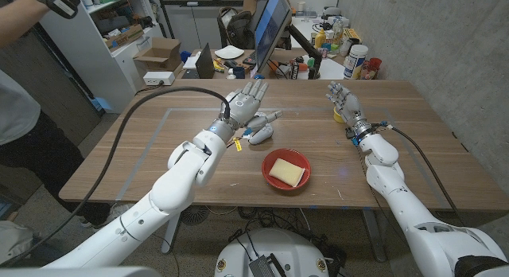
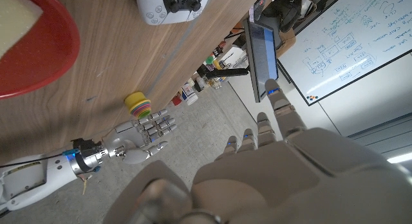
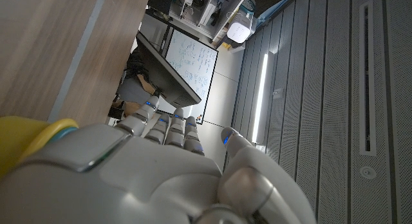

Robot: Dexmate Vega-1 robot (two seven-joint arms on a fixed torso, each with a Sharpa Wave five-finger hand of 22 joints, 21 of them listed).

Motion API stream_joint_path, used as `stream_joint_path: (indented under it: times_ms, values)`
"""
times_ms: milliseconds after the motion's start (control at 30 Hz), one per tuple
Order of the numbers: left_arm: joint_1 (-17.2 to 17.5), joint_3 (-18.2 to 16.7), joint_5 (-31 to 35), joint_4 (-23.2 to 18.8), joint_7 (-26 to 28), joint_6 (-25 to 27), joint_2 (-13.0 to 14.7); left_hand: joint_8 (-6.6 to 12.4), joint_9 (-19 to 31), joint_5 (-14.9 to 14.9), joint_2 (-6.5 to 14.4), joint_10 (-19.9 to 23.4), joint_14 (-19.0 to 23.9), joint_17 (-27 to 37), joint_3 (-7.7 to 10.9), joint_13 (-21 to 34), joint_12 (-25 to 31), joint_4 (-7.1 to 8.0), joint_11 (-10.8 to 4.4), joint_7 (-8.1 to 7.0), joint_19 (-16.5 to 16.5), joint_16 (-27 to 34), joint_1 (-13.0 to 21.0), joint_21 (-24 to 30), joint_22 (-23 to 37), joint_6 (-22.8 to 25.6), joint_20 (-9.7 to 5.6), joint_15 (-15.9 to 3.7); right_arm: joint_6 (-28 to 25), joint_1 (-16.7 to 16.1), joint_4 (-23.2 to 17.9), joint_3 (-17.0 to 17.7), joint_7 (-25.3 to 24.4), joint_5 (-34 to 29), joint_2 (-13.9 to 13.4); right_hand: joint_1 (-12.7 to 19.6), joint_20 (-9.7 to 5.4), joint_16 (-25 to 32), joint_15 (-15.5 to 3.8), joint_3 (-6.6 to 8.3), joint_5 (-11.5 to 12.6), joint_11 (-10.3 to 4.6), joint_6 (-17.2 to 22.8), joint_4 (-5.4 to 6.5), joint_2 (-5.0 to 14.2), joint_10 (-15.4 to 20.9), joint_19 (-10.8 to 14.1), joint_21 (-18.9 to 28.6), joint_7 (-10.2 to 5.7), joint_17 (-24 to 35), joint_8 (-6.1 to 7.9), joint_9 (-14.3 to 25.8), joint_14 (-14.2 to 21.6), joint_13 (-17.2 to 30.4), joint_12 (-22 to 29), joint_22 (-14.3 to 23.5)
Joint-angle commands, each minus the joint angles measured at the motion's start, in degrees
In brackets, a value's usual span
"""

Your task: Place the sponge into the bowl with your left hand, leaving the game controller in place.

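Head view shows one red bowl [image 1: 286, 171] on the wooden bench [image 1: 413, 134], toward the near edge at about 6 o'clock of the bench's middle, with one yellow sponge [image 1: 287, 173] lying inside it. One white controller [image 1: 260, 134] sits at 11 o'clock from the bowl, just beside the left robot hand [image 1: 246, 102], which hangs above the bench with fingers spread and nothing in them. At 2 o'clock from the bowl the right robot hand [image 1: 342, 99] stands with fingers apart, empty, in front of a yellow object [image 1: 339, 115] it partly hides

Left wrist view adds what the head view cannot: that yellow object is a stack of coloured rings [image 2: 137, 103], yellow at the bottom, next to the right robot hand [image 2: 145, 135] with its fingers splayed. The same view catches the bowl's rim [image 2: 45, 69], a corner of the sponge [image 2: 19, 24] and the controller's top [image 2: 170, 5]

Right wrist view shows the palm of the right robot hand [image 3: 161, 172], a yellow edge [image 3: 26, 143] touching it, and a strip of bench [image 3: 58, 44]
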Motion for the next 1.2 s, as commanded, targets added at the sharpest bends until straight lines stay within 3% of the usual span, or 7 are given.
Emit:
stream_joint_path:
  times_ms: [33,433,533,700,1033,1200]
  values:
    - [4.0,-5.0,-11.7,-2.5,4.9,1.8,-0.1,-0.09,0.1,0.4,2.0,-1.0,-0.7,0.2,-0.56,0.1,0.3,0.19,0.32,-0.29,-0.7,0.2,0.2,0.0,0.3,-4.1,0.09,0.16,-0.9,-2.5,-4.6,-1.4,-1.8,0.3,-0.8,-0.5,-4.04,-0.2,-0.26,0.44,0.4,-0.18,0.6,-0.22,2.24,0.5,0.5,0.2,0.15,0.2,0.07,0.3,0.4,0.3,-0.1,0.2]
    - [7.9,-10.5,-23.1,-2.9,14.8,0.3,0.2,0.03,0.1,0.4,2.0,-1.7,-1.4,0.2,-1.26,0.0,0.5,0.13,1.10,0.00,-1.7,0.3,0.2,0.1,0.3,-4.5,0.15,0.25,-2.4,-5.6,-10.4,-3.0,-5.1,-0.1,-1.9,-0.5,-4.06,-0.1,-0.24,0.41,0.3,-0.07,0.6,-0.20,2.24,0.6,0.5,0.2,0.15,0.2,0.06,0.3,0.4,0.3,-0.1,0.2]
    - [8.2,-12.3,-28.6,-2.9,15.3,-0.8,-0.2,0.14,0.1,0.4,1.9,-1.4,-1.3,0.2,-1.43,0.0,0.6,0.11,0.88,-0.11,-2.0,0.4,0.2,0.1,0.3,-4.3,0.15,0.29,-2.9,-6.2,-11.3,-3.4,-5.9,0.0,-2.1,-0.5,-4.07,-0.1,-0.22,0.41,0.3,-0.13,0.6,-0.19,2.23,0.6,0.5,0.2,0.15,0.2,0.06,0.3,0.4,0.3,-0.1,0.2]
    - [8.0,-13.4,-32.0,-2.0,16.8,-1.1,0.1,0.54,0.0,0.4,1.8,-0.5,-1.1,0.1,-1.87,0.0,1.1,0.07,0.58,-0.31,-2.5,0.6,0.2,0.1,0.3,-3.4,0.13,0.18,-2.9,-7.0,-12.6,-4.1,-7.2,-0.2,-2.4,-0.6,-4.06,-0.1,-0.24,0.42,0.3,-0.08,0.6,-0.18,2.24,0.6,0.5,0.2,0.13,0.2,0.06,0.3,0.4,0.3,-0.1,0.2]
    - [8.2,-17.6,-43.7,1.5,19.6,-6.8,2.1,0.96,0.0,0.5,1.9,0.7,-0.8,0.1,-2.42,-0.1,1.5,0.00,-0.10,-0.37,-3.3,0.8,0.4,0.2,0.3,-1.9,0.10,-0.33,-3.0,-9.3,-16.1,-5.0,-10.9,-0.8,-2.7,-0.5,-4.04,-0.1,-0.28,0.43,0.3,-0.05,0.6,-0.19,2.24,0.6,0.5,0.2,0.18,0.2,0.06,0.3,0.4,0.3,-0.1,0.2]
    - [8.6,-19.8,-49.2,3.6,21.9,-13.0,3.6,1.02,0.0,0.6,2.1,0.8,-0.6,0.1,-2.56,-0.1,1.5,-0.03,-0.16,-0.39,-3.6,0.9,0.4,0.3,0.3,-1.5,0.09,-0.61,-3.1,-11.7,-19.4,-5.2,-13.6,-1.2,-3.3,-0.5,-4.02,-0.1,-0.24,0.44,0.3,-0.07,0.7,-0.20,2.23,0.7,0.5,0.2,0.17,0.2,0.07,0.3,0.4,0.3,-0.1,0.2]
